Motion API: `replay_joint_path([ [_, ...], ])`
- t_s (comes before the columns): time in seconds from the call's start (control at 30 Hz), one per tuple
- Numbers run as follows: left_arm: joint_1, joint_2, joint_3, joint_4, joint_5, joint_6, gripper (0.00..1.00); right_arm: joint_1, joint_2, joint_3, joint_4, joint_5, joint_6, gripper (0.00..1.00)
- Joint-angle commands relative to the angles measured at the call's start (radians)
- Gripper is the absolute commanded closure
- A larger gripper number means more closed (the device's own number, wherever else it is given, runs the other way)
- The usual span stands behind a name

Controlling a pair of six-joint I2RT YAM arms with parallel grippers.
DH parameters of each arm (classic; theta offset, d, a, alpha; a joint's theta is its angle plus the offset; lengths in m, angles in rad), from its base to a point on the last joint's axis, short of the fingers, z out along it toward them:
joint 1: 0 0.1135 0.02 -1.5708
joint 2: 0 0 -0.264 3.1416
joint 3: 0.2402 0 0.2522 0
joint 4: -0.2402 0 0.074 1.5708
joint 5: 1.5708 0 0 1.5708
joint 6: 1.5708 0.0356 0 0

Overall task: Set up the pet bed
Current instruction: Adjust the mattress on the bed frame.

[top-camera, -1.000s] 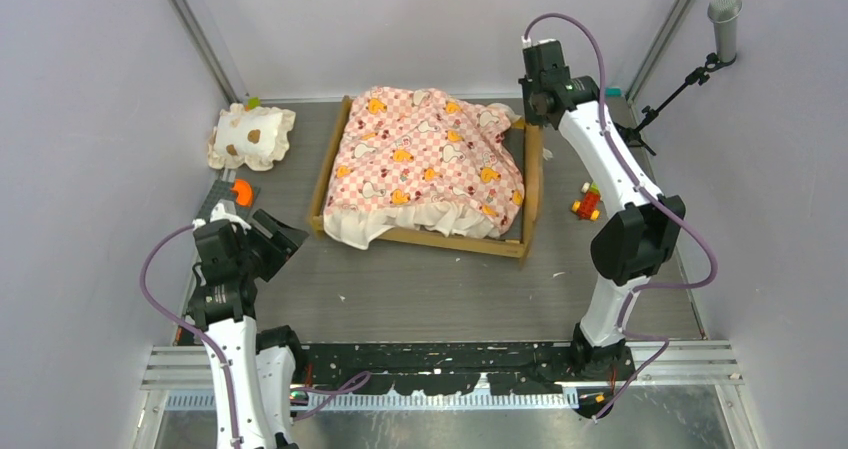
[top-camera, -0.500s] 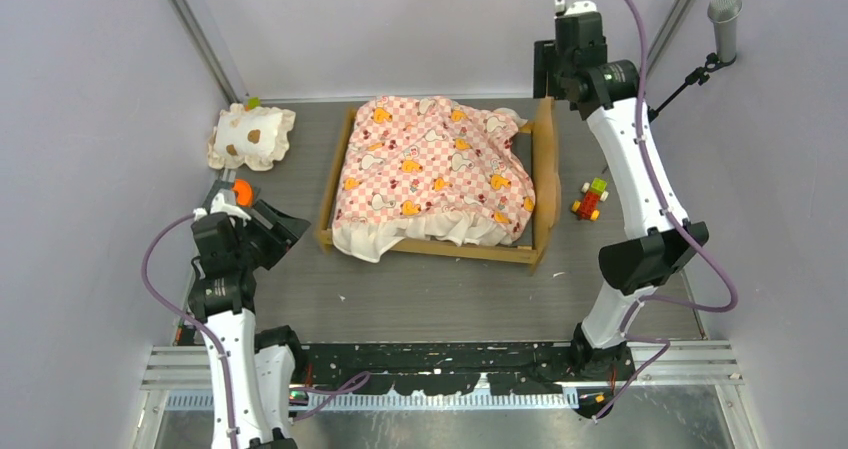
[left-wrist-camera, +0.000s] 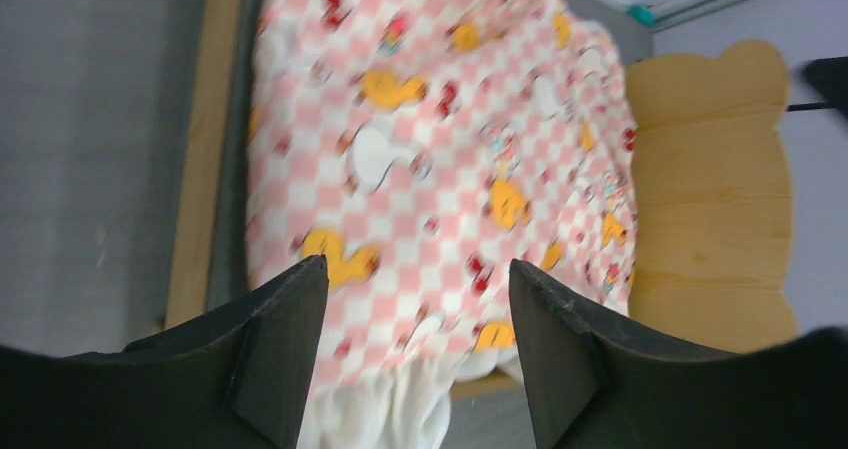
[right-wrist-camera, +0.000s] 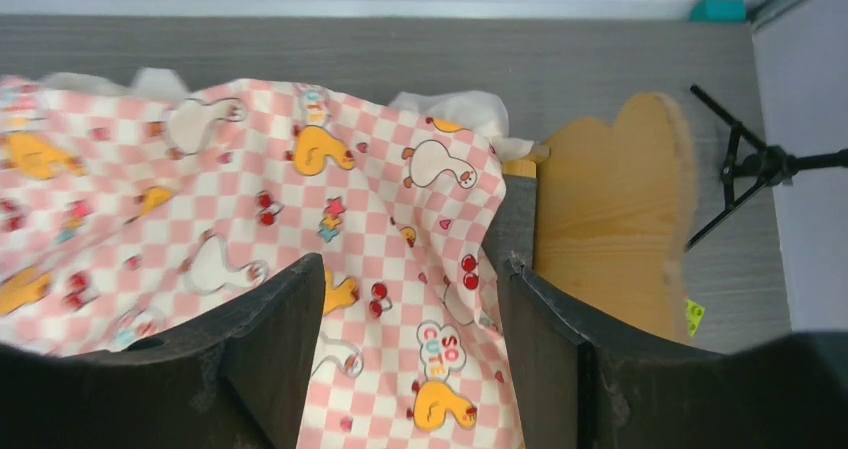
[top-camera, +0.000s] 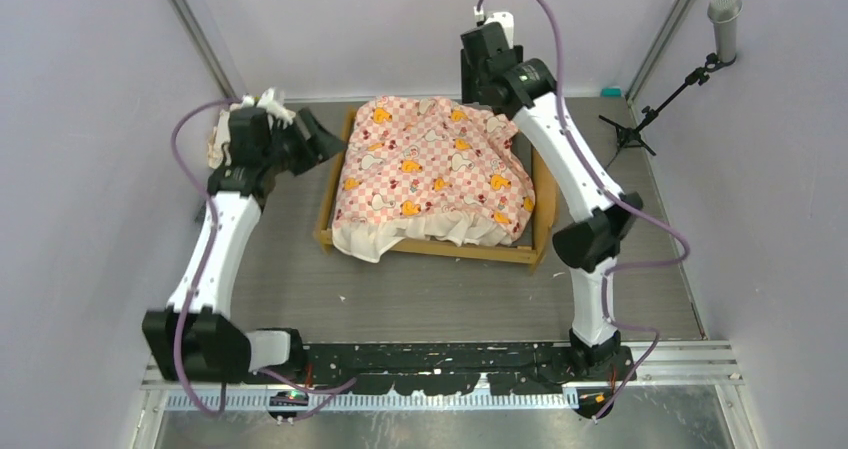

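A: Where does the bed sit?

B: The light-wood pet bed [top-camera: 440, 252] lies mid-table. Its wavy-topped wooden headboard [left-wrist-camera: 710, 189] is on the 3 o'clock side and shows only edge-on from above. The pink checkered mattress [top-camera: 430, 169], printed with orange and white birds, lies rumpled over the frame. Its cream ruffle spills over the rail at 7 o'clock. It hides nearly all of the dark base; only a narrow strip shows beside the headboard.

A: And the claws?

B: The left claw [left-wrist-camera: 415, 279] hovers near the bed's 10 o'clock corner, fingers spread wide with nothing between them. Its wrist picture is smeared, so the print blurs. The right claw [right-wrist-camera: 410, 269] hangs over the 12 o'clock edge, just as wide, gripping nothing. In both wrist views the fingers' roots run off the bottom edge.

A: Anything covered up?

B: The cream ruffled pillow [top-camera: 215, 147], at 10 o'clock on the table, is mostly behind the left arm, with only a sliver showing. The black microphone stand [top-camera: 640, 121] at 2 o'clock is cut off at the right edge of the right wrist view. A yellow-green scrap [right-wrist-camera: 693, 315] peeks past the headboard, too little to name.
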Motion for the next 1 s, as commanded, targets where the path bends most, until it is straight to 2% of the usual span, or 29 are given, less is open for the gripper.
replay_joint_path([
  [0.0, -0.050, 0.233, 0.234, 0.115, 0.018, 0.062, 0.33, -0.052, 0.137, -0.001, 0.053, 0.100, 0.098, 0.32],
  [0.2, -0.087, 0.502, 0.423, 0.218, -0.003, 0.099, 0.34, -0.130, 0.218, -0.014, 0.089, 0.060, 0.153, 0.32],
  [0.3, -0.122, 0.654, 0.589, 0.135, -0.021, 0.169, 0.35, -0.156, 0.244, -0.038, 0.087, 0.032, 0.152, 0.32],
  [0.4, -0.132, 0.755, 0.656, 0.121, -0.023, 0.166, 0.36, -0.178, 0.264, -0.061, 0.087, -0.022, 0.153, 0.32],
  [0.6, -0.171, 0.835, 0.705, 0.096, -0.039, 0.205, 0.36, -0.199, 0.295, -0.083, 0.083, -0.115, 0.153, 0.31],
  [0.97, -0.226, 0.896, 0.747, -0.015, -0.277, 0.293, 0.34, -0.218, 0.338, -0.105, 0.047, -0.167, 0.173, 0.28],
])
